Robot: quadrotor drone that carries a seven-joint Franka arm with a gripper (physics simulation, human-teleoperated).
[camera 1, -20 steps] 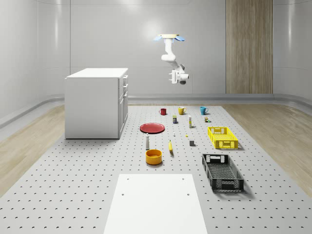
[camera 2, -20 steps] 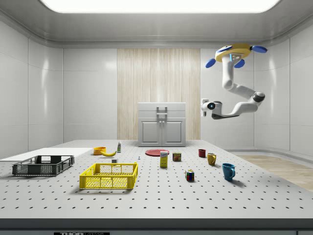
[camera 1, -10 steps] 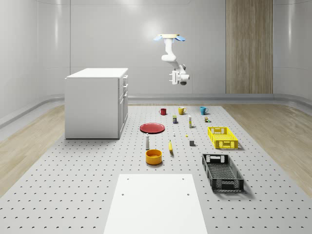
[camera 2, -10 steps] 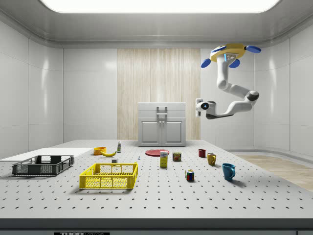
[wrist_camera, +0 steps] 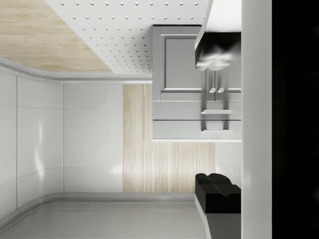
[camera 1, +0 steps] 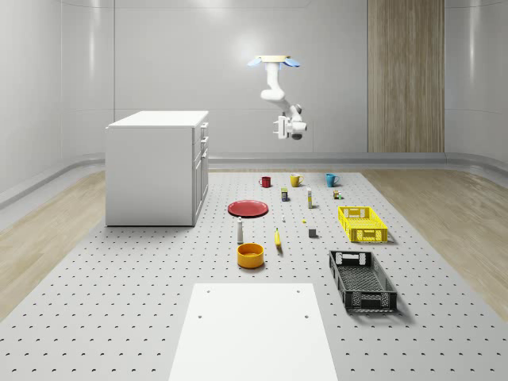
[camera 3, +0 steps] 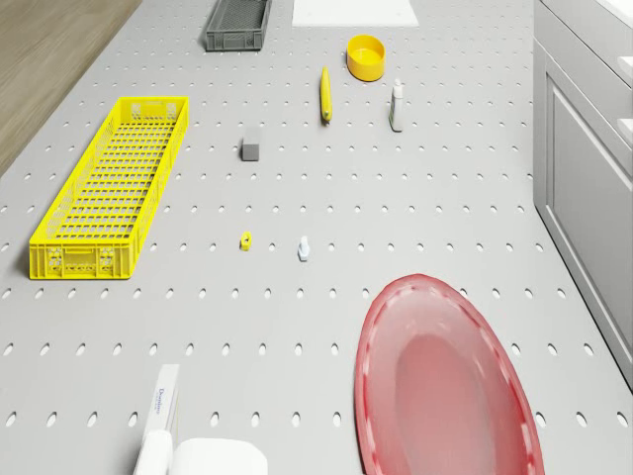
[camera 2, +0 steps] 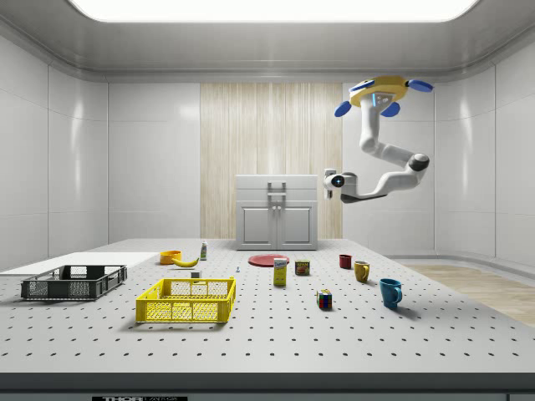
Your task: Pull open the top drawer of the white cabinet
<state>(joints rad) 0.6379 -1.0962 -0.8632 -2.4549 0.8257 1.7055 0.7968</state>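
— What's the biggest thing there?

— The grey pegged tabletop point(camera 1: 119, 302). On it, toward the whole-scene view's left, stands the white cabinet point(camera 1: 151, 171). Its top drawer point(camera 2: 277, 190) sits flush with the front, closed, with a bar handle in the middle.

— And the robot?

— The drone point(camera 1: 275, 61) hovers high over the far part of the tabletop, on the side the cabinet's drawers face and well apart from it. The arm point(camera 2: 393, 167) hangs below it and bends toward the cabinet.

— The claw?

— The claw point(camera 2: 332, 180) is in the air at about the height of the drawers and points at the cabinet front, touching nothing. In the wrist view its two fingers point(wrist_camera: 217, 191) stand wide apart, with the drawer handles showing between them.

— What else is on the tabletop?

— A white sheet point(camera 1: 254, 333) lies at the near edge. A black crate point(camera 1: 362, 279) and a yellow crate point(camera 1: 363, 223) sit toward the whole-scene view's right. A red plate point(camera 1: 248, 208) lies near the cabinet's front.

— Smaller things?

— An orange bowl point(camera 1: 250, 255), with a banana point(camera 1: 278, 238) near it. Further back there's a row of three mugs: red point(camera 1: 265, 182), yellow point(camera 1: 295, 180) and blue point(camera 1: 331, 180).
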